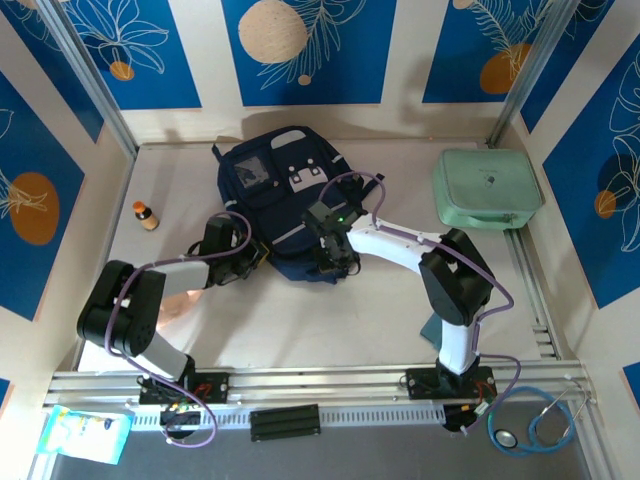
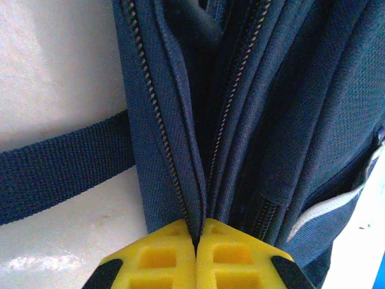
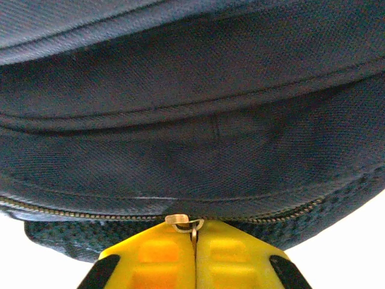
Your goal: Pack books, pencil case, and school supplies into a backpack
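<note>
The navy backpack point(image 1: 285, 185) lies flat at the middle of the table, its front pocket facing up. At its near left corner my left gripper point(image 1: 258, 258) is shut on a fold of backpack fabric point(image 2: 180, 150) beside a zipper row, its yellow jaws point(image 2: 196, 232) pressed together. My right gripper point(image 1: 335, 262) is at the bag's near edge, shut point(image 3: 194, 233) on the metal zipper pull point(image 3: 183, 221) of the backpack point(image 3: 192, 120). A mint-green rounded case point(image 1: 487, 188) lies at the far right. The books are out of view.
A small orange-capped bottle point(image 1: 146, 215) stands at the left by the wall. A dark strap point(image 2: 60, 168) trails from the bag over the white table. A teal flat piece point(image 1: 432, 328) peeks from behind the right arm. A stethoscope point(image 1: 530, 425) lies beyond the front rail.
</note>
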Robot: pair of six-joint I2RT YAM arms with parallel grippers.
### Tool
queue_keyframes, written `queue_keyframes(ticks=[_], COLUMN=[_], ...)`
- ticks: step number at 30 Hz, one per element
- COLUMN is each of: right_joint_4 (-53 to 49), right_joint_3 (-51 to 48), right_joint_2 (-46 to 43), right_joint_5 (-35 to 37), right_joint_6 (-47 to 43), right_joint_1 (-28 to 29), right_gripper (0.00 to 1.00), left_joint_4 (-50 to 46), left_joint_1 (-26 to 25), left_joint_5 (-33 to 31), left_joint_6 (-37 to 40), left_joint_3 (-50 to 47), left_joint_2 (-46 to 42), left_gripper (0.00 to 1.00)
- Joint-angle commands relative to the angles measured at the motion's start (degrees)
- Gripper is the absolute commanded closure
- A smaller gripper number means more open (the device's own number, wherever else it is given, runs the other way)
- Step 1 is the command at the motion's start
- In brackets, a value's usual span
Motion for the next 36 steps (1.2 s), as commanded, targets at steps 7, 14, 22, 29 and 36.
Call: queue_keyframes(ticks=[7, 14, 22, 29, 36], right_joint_4=[0.0, -2.6, -1.0, 8.3, 14.8], right_joint_3=[-5.8, -3.7, -6.7, -10.6, -1.8], right_joint_2=[-7.1, -6.2, -9.9, -10.9, -1.6], right_joint_5=[2.3, 4.7, -2.3, -22.3, -25.4], right_joint_6=[-2.1, -1.1, -3.4, -1.6, 1.0], right_joint_1=[-9.6, -13.0, -6.5, 1.6, 5.6], right_gripper=[0.97, 0.97, 1.0, 1.0, 1.0], left_joint_4=[-4.3, -4.5, -13.4, -23.1, -40.4], left_joint_1=[2.4, 2.4, 2.6, 6.4, 10.0], left_joint_5=[-1.6, -0.8, -0.5, -5.8, -14.9], left_joint_6=[4.3, 4.5, 13.4, 20.8, 26.3], left_joint_3=[1.9, 2.3, 10.5, 13.2, 12.2], left_joint_2=[-4.1, -4.2, 1.1, 0.5, -12.3], left_gripper=[1.0, 1.0, 0.98, 0.63, 0.46])
